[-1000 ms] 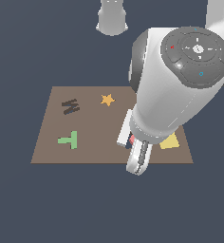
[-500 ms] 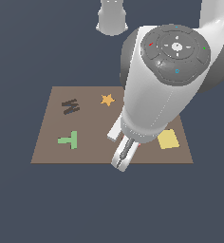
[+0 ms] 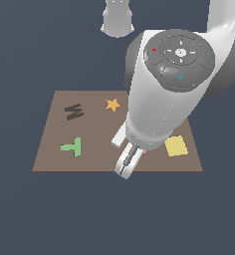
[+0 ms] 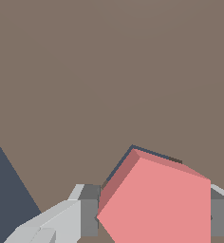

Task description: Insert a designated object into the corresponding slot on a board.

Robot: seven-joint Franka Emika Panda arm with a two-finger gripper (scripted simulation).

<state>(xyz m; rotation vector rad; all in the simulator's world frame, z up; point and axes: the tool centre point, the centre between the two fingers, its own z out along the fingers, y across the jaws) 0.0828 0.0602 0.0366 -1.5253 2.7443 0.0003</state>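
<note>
In the wrist view the pink-red pentagon block (image 4: pixel 161 204) sits between my gripper's (image 4: pixel 153 219) fingers (image 4: pixel 88 216), which press on both of its sides. A thin dark navy edge of the slot (image 4: pixel 116 166) shows just behind the block, on the brown board (image 4: pixel 109 71). In the exterior view my gripper (image 3: pixel 125 168) hangs low over the board's (image 3: pixel 94 129) near edge. There only a sliver of the block (image 3: pixel 145 152) shows beside the wrist, and the arm hides the slot.
On the board lie a green T (image 3: pixel 72 147), a dark M-shaped mark (image 3: pixel 73 111), an orange star (image 3: pixel 112 104) and a flat yellow square (image 3: pixel 176 146). The robot's grey base (image 3: pixel 117 20) stands beyond the board. Dark floor surrounds the board.
The arm and gripper have shifted toward the exterior view's left, along the board's near edge, with the block still between the fingers.
</note>
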